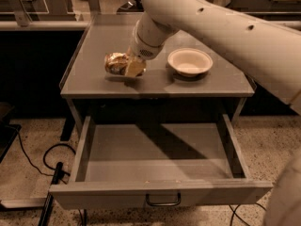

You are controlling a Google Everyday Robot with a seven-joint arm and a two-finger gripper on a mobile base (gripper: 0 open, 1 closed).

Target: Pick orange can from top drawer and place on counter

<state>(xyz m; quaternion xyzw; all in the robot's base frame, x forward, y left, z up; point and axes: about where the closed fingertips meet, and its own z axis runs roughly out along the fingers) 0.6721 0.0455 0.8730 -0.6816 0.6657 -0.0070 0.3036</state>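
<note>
The orange can (114, 63), shiny golden-brown and wrinkly, is held in my gripper (128, 67) just above the counter (94, 46), left of centre. The gripper is shut on the can's right side; a tan fingertip (135, 68) shows against it. A shadow lies on the counter under the can. The top drawer (160, 149) stands pulled fully open below the counter, and nothing shows inside it. Its dark looped handle (162, 200) is at the front edge. My white arm comes in from the upper right.
A round cream-white bowl (190, 61) sits on the counter right of the gripper. Black cables (33, 161) and a dark stand lie on the speckled floor at the left. Glass-fronted furniture stands behind the counter.
</note>
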